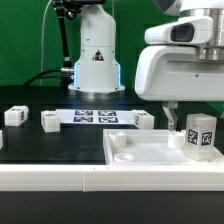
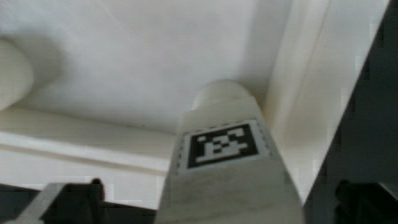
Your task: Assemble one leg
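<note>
A robot arm reaches in from the exterior view's right over a black table [image 1: 40, 150]. Its bulky white wrist housing fills the upper right of that view, and the end effector [image 1: 172, 124] hangs below it, mostly hidden by the housing. Only one thin finger [image 1: 170, 119] shows there, so that view does not reveal how far apart the fingers stand.

A large flat white panel [image 1: 150, 158] lies on the table at the front right, with a round recessed socket [image 1: 125, 156] near its left corner. A small white block with black-and-white square tags and a plain white round peg stand upright on the panel's right part, close together: the leg [image 1: 202, 132], the taller-looking one nearest the right edge, and the peg [image 1: 179, 138] just beside it, directly under the finger.

Three more tagged blocks sit on the table behind the panel: a left block [image 1: 14, 116] near the left edge, a middle block [image 1: 49, 120], and a block by the panel [image 1: 143, 120]. The marker board [image 1: 96, 116] lies flat between the last two. The white robot base [image 1: 95, 55] stands behind it against a green backdrop.

In the wrist view, a white leg [image 2: 222, 150] with a square tag fills the centre, standing on the white panel [image 2: 143, 70]. Dark fingertips [image 2: 68, 203] show at either lower corner, one each side of the block. They sit wide of it, with a gap visible on both sides.
</note>
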